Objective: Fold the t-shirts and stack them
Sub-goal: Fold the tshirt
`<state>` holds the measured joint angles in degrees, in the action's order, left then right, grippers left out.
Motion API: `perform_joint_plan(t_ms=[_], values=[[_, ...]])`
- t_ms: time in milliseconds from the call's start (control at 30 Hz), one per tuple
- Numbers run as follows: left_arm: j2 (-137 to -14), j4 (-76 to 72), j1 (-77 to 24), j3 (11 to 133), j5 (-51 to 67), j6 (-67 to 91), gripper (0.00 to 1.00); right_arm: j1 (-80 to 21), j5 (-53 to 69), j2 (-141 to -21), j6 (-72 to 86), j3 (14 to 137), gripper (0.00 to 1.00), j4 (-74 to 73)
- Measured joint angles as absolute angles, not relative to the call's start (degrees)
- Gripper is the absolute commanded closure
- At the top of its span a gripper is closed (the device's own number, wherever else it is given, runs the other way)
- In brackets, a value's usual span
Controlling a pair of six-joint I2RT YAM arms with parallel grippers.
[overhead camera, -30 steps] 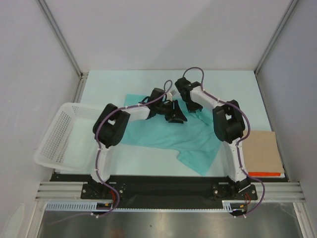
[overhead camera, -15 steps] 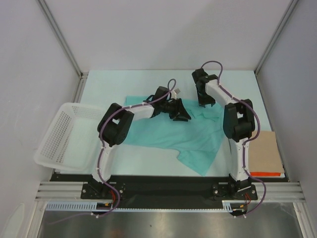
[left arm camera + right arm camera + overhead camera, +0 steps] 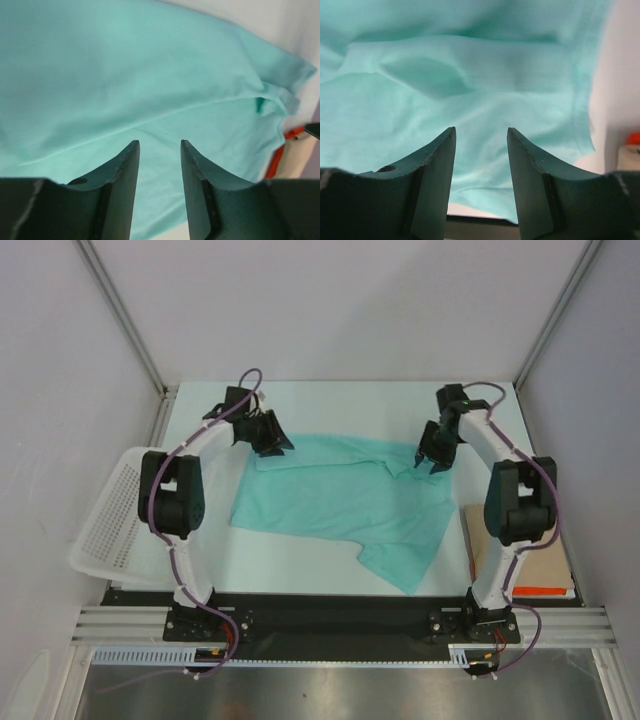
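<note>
Showing one teal t-shirt (image 3: 335,495) spread loosely, with wrinkles, across the middle of the overhead frame on the pale table (image 3: 300,400), one sleeve trailing toward the lower right. Left gripper (image 3: 272,436) at the upper left of the frame, over the shirt's upper-left corner; fingers (image 3: 122,175) parted by a narrow gap, holding nothing, teal cloth filling the wrist view beyond them. Right gripper (image 3: 432,455) at the upper right, over the shirt's upper-right edge; fingers (image 3: 437,175) likewise narrowly apart and holding nothing, seemingly just above the cloth, though contact hard to judge. White mesh basket (image 3: 100,530) at the left edge, left of the shirt; brown cardboard sheet (image 3: 535,535) at the right edge, beside the right arm.
</note>
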<state>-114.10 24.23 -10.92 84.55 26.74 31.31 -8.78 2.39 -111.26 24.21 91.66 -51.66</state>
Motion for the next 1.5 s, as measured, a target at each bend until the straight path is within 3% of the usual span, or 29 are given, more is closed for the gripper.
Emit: perform_joint_plan(t_ms=[200,467,633,700,867,1133,1500], values=[[-113.7,31.1,-7.3,84.6,21.6,27.9,0.6,3.5,13.0,-102.9,30.1,78.8,0.48,-46.9],[-115.2,36.4,-4.6,86.0,18.9,25.9,0.55,7.2,19.5,-101.7,33.1,74.7,0.48,-42.7],[-116.7,37.8,-4.1,87.5,18.1,25.3,0.59,9.2,21.9,-103.4,34.3,74.7,0.55,-39.9],[-117.5,38.2,-4.1,88.2,18.1,25.2,0.6,9.3,22.7,-104.5,35.0,74.7,0.63,-39.0],[-118.0,38.8,-4.0,88.5,17.7,24.9,0.63,5.1,22.7,-105.3,36.6,74.6,0.65,-35.8],[-118.0,37.8,-4.0,88.0,19.4,25.4,0.64,-10.2,16.8,-102.0,33.3,67.2,0.48,-21.6],[-117.9,36.9,-4.0,85.5,22.9,25.9,0.63,-13.6,9.7,-101.5,32.3,58.2,0.46,-3.0]])
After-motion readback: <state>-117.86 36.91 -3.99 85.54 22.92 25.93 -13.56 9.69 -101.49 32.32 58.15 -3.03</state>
